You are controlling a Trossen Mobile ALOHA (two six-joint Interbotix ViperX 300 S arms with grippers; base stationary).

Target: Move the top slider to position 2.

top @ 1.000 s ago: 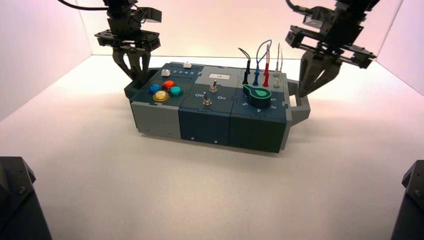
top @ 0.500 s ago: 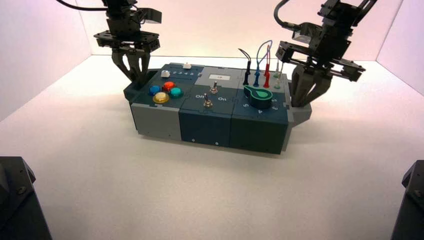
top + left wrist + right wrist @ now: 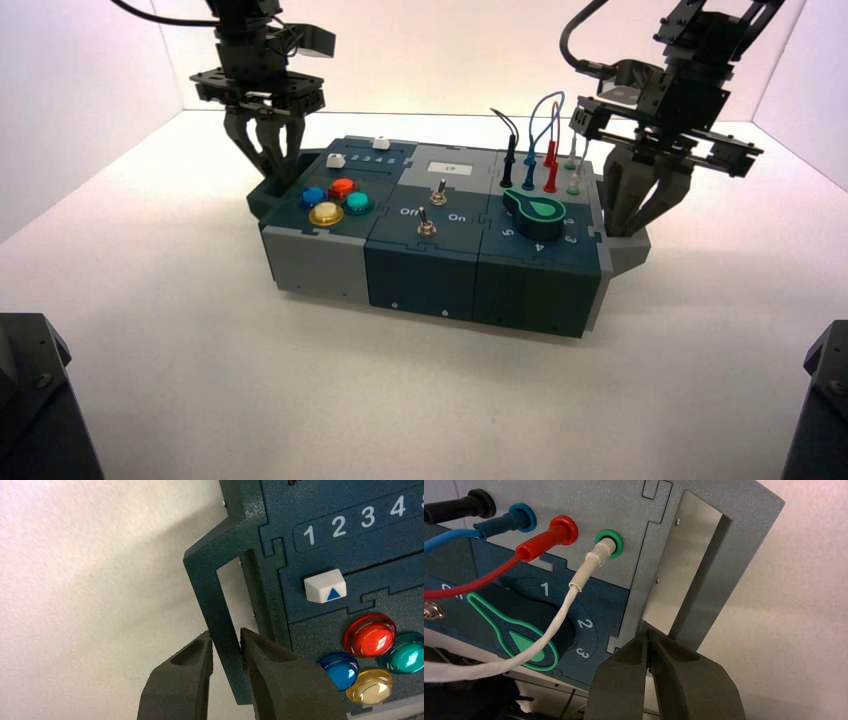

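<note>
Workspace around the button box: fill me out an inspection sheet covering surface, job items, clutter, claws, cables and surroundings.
Surface: pale tabletop under the box.
Job's things: white top slider at the box's far edge, left part; its position can't be read.
Clutter: nothing seen.
Left claw: closed around the left handle.
Right claw: shut, fingertips at the right handle.
Cables: black, blue, red and white wires at the box's far right part.
Surroundings: pale walls on both sides and behind.
</note>
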